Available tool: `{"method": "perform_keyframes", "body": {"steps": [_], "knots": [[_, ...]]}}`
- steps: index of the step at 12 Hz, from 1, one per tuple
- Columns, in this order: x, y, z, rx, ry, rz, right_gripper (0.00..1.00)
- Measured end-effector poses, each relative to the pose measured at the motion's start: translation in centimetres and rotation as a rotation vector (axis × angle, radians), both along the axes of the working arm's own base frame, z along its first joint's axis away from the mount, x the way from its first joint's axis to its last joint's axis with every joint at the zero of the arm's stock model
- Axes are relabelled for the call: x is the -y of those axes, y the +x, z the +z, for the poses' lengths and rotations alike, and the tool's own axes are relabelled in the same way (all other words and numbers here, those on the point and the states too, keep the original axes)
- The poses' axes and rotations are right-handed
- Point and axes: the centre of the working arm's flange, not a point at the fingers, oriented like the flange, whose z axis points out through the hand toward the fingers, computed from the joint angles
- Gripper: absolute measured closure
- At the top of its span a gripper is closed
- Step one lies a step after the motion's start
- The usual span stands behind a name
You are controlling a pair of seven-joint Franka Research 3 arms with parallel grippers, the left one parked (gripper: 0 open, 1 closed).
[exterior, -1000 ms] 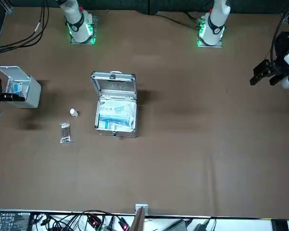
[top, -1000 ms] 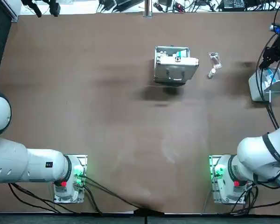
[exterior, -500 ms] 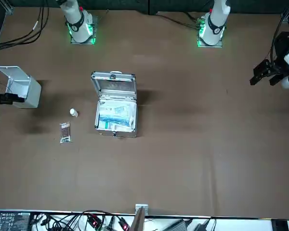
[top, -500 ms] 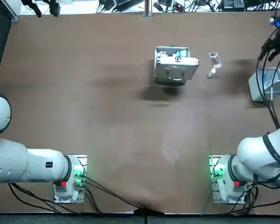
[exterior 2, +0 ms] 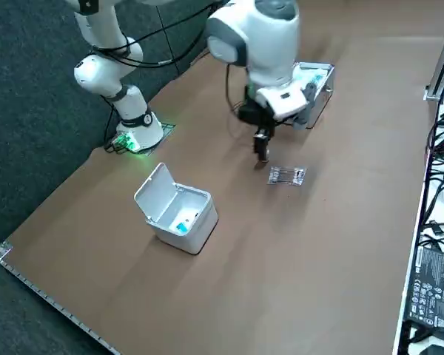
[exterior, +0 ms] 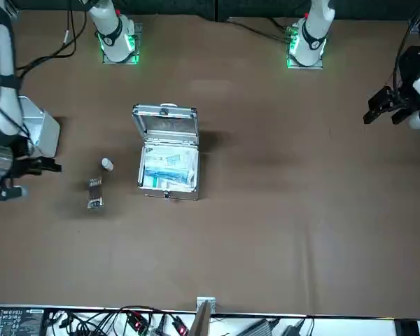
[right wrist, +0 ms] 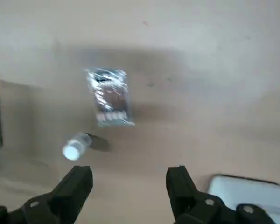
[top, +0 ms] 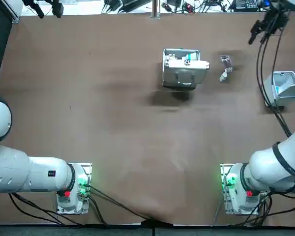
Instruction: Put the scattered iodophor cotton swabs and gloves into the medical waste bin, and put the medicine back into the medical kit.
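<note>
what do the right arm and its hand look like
The right arm is glossy white with rounded joints, black cables trailing along it, and a green-lit base. Its right hand, over the table near the swab packet, has two black fingers, open.

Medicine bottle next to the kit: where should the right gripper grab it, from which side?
Probably mid-body, from straight above: the medicine bottle stands upright on the table, so the open right gripper can straddle its round width. The swab packet lies apart, leaving room.
</note>
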Motion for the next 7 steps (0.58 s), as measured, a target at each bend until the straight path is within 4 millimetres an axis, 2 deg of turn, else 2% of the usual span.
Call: {"method": "perform_keyframes", "body": {"steps": [1, 2, 3, 4, 7], "knots": [[-1.9, 0.5, -0.4, 0.004, -0.003, 0.024, 0.03], [-3.5, 1.0, -1.0, 0.012, -0.011, 0.053, 0.07], [-4.9, 1.5, -1.8, 0.023, -0.026, 0.093, 0.11], [-6.0, 1.9, -2.9, 0.035, -0.033, 0.141, 0.11], [-7.8, 3.3, -7.4, 0.086, -0.018, 0.364, 0.14]]}}
